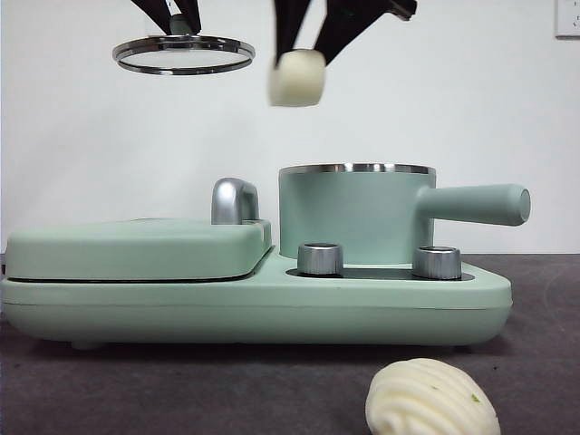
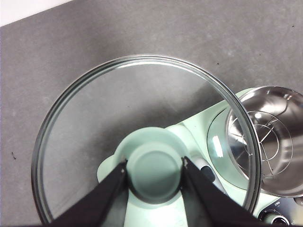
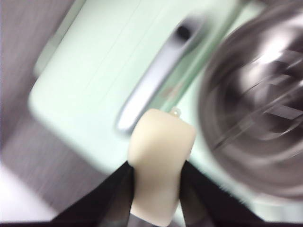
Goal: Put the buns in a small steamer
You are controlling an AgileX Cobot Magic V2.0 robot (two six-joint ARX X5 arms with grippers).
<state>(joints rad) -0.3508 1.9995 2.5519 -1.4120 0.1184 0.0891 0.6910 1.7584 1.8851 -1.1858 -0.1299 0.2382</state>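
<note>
My right gripper [image 1: 297, 56] is shut on the smooth cylindrical bun [image 1: 296, 78], held high in the air just left of and above the open small steamer [image 1: 353, 213]; the bun also shows in the right wrist view [image 3: 158, 163], beside the steamer's steel inside [image 3: 258, 118]. My left gripper [image 1: 178, 25] is shut on the green knob [image 2: 154, 170] of the glass lid [image 1: 183, 53], held up above the flat grill section. The ridged shell-shaped bun [image 1: 430, 401] lies on the dark table in front of the appliance.
The steamer stands on a mint-green base [image 1: 254, 304] with two steel dials [image 1: 320, 258] and a flat lidded grill section [image 1: 136, 246] with a steel handle [image 1: 234, 199]. The steamer's straight handle [image 1: 476, 204] points right.
</note>
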